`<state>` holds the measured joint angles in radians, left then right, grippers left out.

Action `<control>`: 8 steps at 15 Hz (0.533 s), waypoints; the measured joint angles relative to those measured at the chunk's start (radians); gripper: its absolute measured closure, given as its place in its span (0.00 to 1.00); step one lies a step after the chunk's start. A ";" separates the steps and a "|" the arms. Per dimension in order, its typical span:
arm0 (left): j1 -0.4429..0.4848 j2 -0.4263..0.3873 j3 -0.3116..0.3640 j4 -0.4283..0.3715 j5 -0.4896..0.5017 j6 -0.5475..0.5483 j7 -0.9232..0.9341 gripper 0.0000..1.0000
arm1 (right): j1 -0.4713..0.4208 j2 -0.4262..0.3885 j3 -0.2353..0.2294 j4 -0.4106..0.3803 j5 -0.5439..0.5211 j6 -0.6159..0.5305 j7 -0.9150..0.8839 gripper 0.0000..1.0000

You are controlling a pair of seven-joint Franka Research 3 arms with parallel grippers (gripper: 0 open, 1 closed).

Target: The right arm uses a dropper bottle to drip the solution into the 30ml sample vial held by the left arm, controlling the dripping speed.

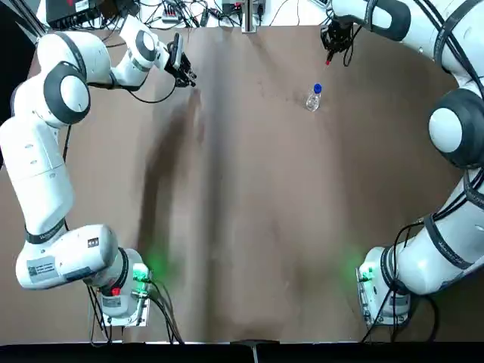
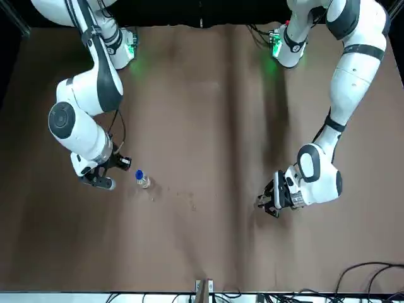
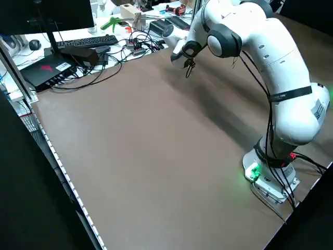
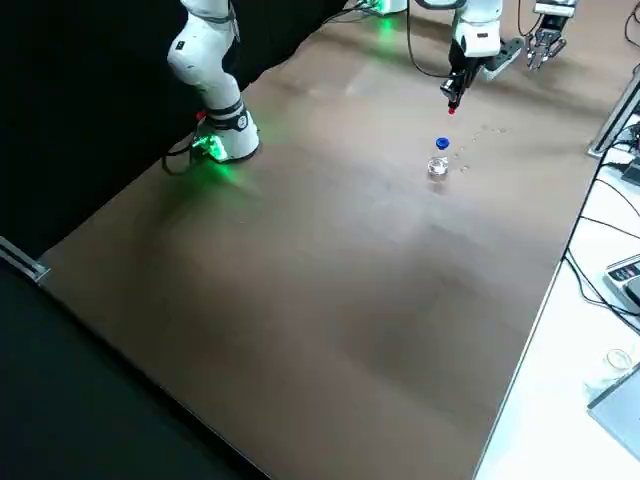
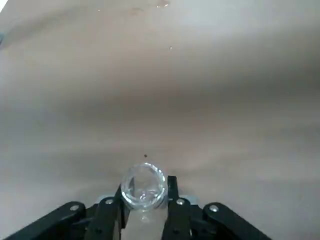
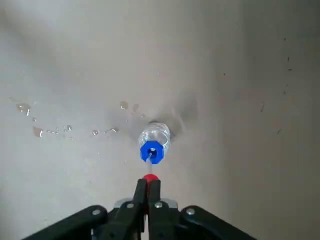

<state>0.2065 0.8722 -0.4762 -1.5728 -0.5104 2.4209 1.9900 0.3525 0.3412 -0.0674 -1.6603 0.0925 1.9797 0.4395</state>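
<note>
Standing open on the counter (image 1: 249,227), the bottle (image 1: 314,99) is waiting near the far edge, with wet spots (image 6: 50,131) lying beside it. The right hand (image 1: 330,47) is hanging above the bottle and apart from it. Its fingers are pressing together on the red dropper (image 6: 149,177). The left hand (image 1: 184,73) is staying well apart, at the other side of the counter, and is pinching the clear vial (image 5: 144,185) with the mouth facing up.

I am thinking that the main danger is coming from this wide gap. If the right hand is squeezing the soft dropper too hard while crossing, solution may be falling on the counter and not into the vial. The vial mouth is looking narrow, so a small error of aim may be sending drops outside. The smooth glass may also be slipping in the left hand.

Counting: one bottle, one dropper, one vial, two hands, and several wet spots.
</note>
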 joint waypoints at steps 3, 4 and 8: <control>0.007 0.005 0.005 0.000 0.000 0.000 0.000 0.67 | 0.000 0.012 0.000 -0.002 0.000 0.000 0.000 0.96; 0.009 0.007 0.008 0.000 0.000 0.000 0.000 0.67 | 0.000 0.014 0.000 -0.004 0.000 0.000 0.000 0.96; 0.031 0.021 0.010 0.000 0.000 0.000 0.000 0.67 | 0.000 0.017 0.000 -0.009 0.000 0.003 0.000 0.96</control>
<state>0.2373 0.8928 -0.4658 -1.5732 -0.5106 2.4208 1.9903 0.3526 0.3582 -0.0674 -1.6697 0.0921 1.9824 0.4399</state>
